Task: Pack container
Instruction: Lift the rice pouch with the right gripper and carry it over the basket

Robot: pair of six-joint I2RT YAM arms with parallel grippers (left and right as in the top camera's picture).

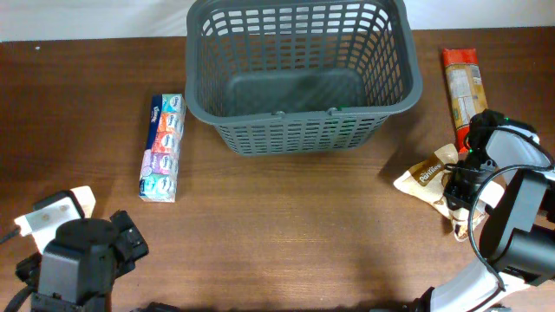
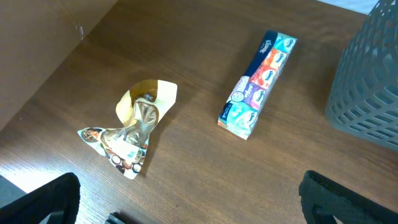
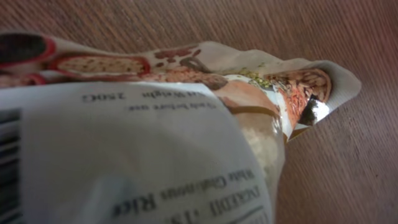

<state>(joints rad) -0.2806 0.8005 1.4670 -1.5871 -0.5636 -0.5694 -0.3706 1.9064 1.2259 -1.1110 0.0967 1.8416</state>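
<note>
Container sat empty at the far middle of the table. Right pincer hung low over a crumpled rice pouch; whether it gripped could not be told. Left pincer gaped wide, idle. Pick-up seemed in hand; the next move called for a firm grasp, a lift, and a carry over the rim.

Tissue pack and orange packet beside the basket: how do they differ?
The tissue pack is blue, pink and teal blocks; the orange packet is orange-red. The tissue pack lies fully in view; the right arm covers the orange packet's near end. Both lie flat beside the basket.
</note>
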